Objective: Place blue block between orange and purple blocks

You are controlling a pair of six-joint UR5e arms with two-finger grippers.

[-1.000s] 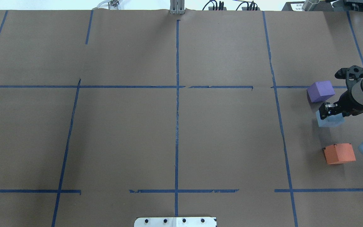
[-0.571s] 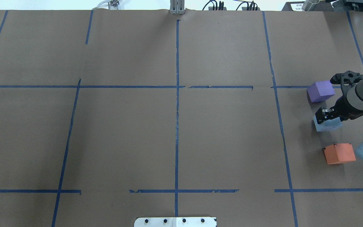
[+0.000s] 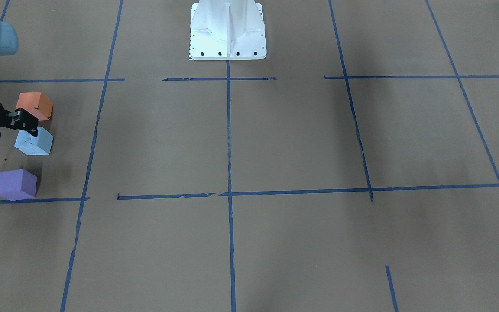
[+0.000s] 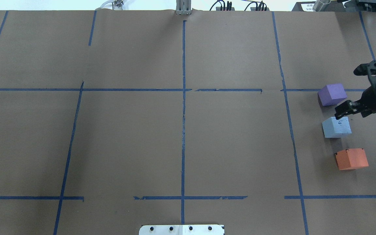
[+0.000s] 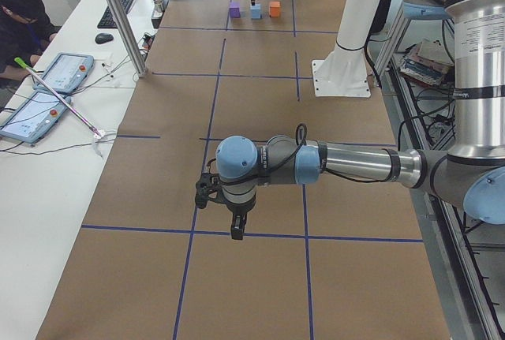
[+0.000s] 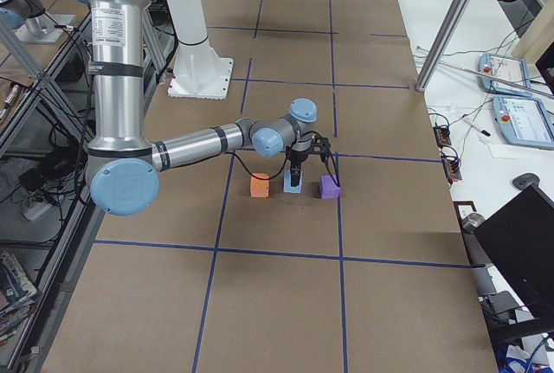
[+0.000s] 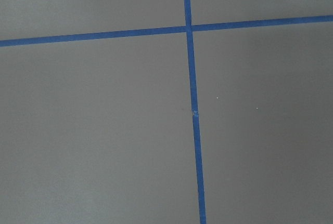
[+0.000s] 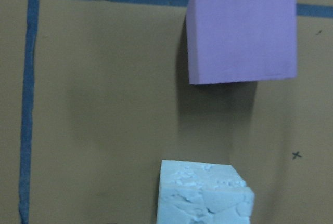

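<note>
Pincer [image 4: 342,110] of the right arm hangs released just over the blue block [image 4: 336,127], not touching it.

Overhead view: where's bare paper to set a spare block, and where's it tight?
Free: both middle cells flanking the centre tape line, and the cells left of them. Tight: the right edge, where purple block, blue block and orange block sit in a column with narrow gaps, the right claw by the purple-blue gap.

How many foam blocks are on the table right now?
3, in one row at the right end of the table: purple block farthest out, blue block in the middle, orange block closest in. None appears hidden.
</note>
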